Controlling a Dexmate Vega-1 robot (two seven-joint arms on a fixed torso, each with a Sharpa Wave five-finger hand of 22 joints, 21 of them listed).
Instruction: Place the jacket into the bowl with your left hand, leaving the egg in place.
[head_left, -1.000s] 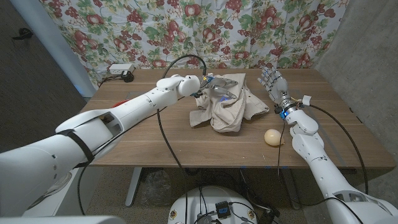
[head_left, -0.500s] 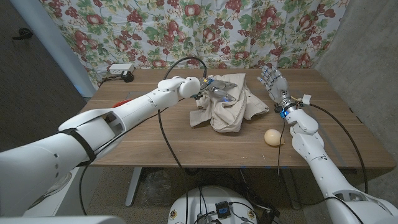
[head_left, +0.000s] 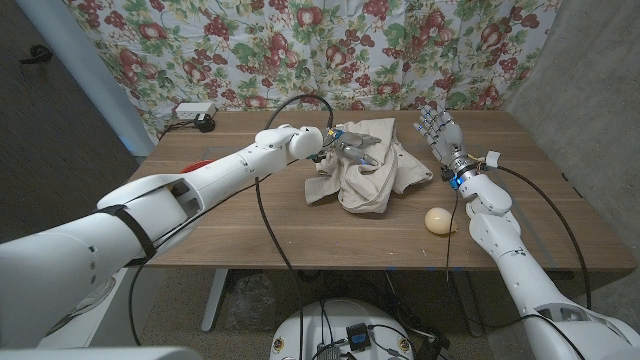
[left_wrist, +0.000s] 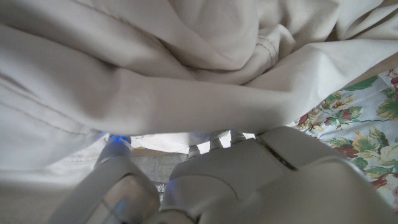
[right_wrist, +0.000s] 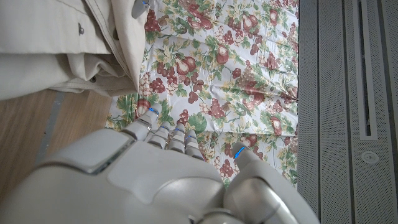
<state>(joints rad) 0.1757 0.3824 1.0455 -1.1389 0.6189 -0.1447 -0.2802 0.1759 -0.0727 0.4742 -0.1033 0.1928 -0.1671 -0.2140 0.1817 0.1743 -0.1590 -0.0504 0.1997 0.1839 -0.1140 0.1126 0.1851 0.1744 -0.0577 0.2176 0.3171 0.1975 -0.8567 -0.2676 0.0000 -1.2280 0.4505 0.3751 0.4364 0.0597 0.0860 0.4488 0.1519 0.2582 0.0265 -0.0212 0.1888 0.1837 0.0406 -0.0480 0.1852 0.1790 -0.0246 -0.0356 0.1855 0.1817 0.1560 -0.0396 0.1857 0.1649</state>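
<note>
Jacket heaped mid-worktop, beige and crumpled, covering whatever sits beneath. Left hand on the jacket's far top edge, fingers pressed into the cloth; actual grip impossible to tell. Egg just right of the jacket, nearer the front edge, apart from it. Right hand raised right of the jacket, fingers spread, holding nothing.
</note>
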